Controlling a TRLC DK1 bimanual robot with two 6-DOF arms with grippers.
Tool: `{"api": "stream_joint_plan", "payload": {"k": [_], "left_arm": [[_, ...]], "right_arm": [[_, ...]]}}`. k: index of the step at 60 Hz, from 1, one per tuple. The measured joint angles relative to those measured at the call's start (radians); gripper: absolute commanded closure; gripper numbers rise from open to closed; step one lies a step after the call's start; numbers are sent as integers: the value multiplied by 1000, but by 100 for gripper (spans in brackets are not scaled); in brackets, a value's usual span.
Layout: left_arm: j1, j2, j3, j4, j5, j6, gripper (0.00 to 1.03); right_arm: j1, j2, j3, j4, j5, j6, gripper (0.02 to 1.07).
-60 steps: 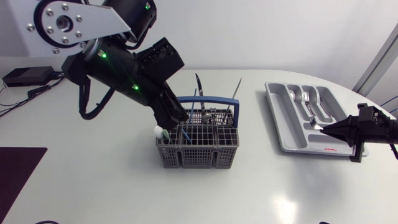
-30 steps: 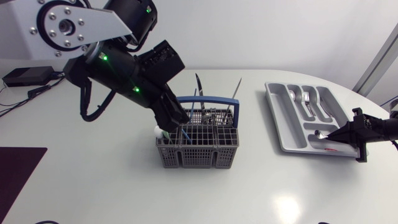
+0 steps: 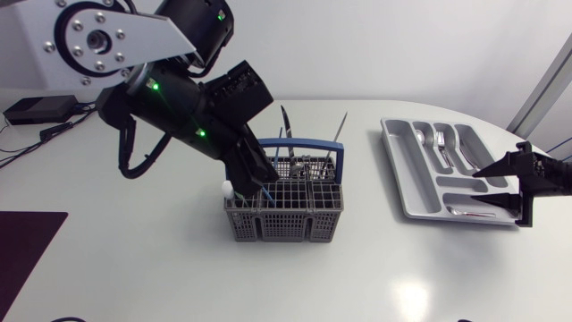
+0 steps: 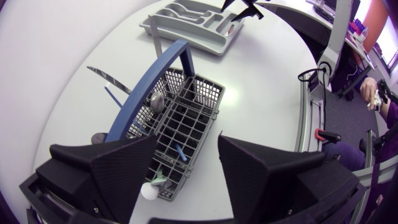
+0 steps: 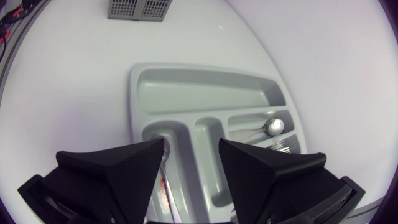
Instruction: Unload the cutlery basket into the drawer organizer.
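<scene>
Cutlery basket (image 3: 284, 207) is sitting mid-frame in the head view on the white table (image 3: 134, 259), blue handle (image 3: 296, 142) arching over it and a knife (image 3: 284, 122) sticking up behind. Left gripper (image 3: 253, 175) is coming in from the upper left and hanging over the basket's left end, beside a white-tipped piece (image 3: 228, 189). Drawer organizer (image 3: 404, 179) is lying at right of frame, well apart from the basket, with forks and spoons (image 3: 444, 148) lying in its upper compartments. Right gripper (image 3: 488, 190) is sitting at the right edge over the organizer's lower right corner, fingers apart, holding nothing. Left wrist view: left gripper (image 4: 186, 140) is showing its fingers spread wide, gripping nothing, with the basket (image 4: 189, 115) below and just ahead of the gap. The handle (image 4: 152, 87) is running ahead past one finger, the knife (image 4: 109, 76) is leaning out beside it, and the white-tipped piece (image 4: 149, 191) is sitting between the fingers. Organizer (image 4: 186, 23) and right gripper (image 4: 242, 7) are showing far ahead. Right wrist view: right gripper (image 5: 191, 144) is standing with its fingers apart, directly over the organizer (image 5: 199, 93). A spoon (image 5: 273, 126) is lying ahead of one finger, and the basket (image 5: 138, 9) is far ahead.
</scene>
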State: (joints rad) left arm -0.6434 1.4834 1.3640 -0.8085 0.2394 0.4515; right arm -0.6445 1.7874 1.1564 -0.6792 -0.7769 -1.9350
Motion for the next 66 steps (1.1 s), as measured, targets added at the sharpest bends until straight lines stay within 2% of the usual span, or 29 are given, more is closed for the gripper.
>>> {"api": "stream_joint_plan", "payload": {"k": [22,25,28,30,41,49,66], "left_arm": [[-15,-9,-92,44,7,66,20],[-19,-8,-88,42,-17,65,21],[-27,9,-61,4,-51,50,22],[-30,29,-31,-32,-62,39,27],[-47,134,137,-193,-69,-77,33],[-53,157,187,-234,-69,-137,34],[-60,194,189,-249,-142,-197,34]], "right_arm": [[171,-358,-283,-32,-111,222,18],[183,-389,-315,-34,-117,237,18],[195,-417,-343,-35,-117,258,18],[202,-435,-360,-35,-119,269,18],[241,-497,-438,-32,-128,319,18],[266,-522,-488,-25,-129,347,18],[305,-586,-525,-1,-136,425,17]]}}
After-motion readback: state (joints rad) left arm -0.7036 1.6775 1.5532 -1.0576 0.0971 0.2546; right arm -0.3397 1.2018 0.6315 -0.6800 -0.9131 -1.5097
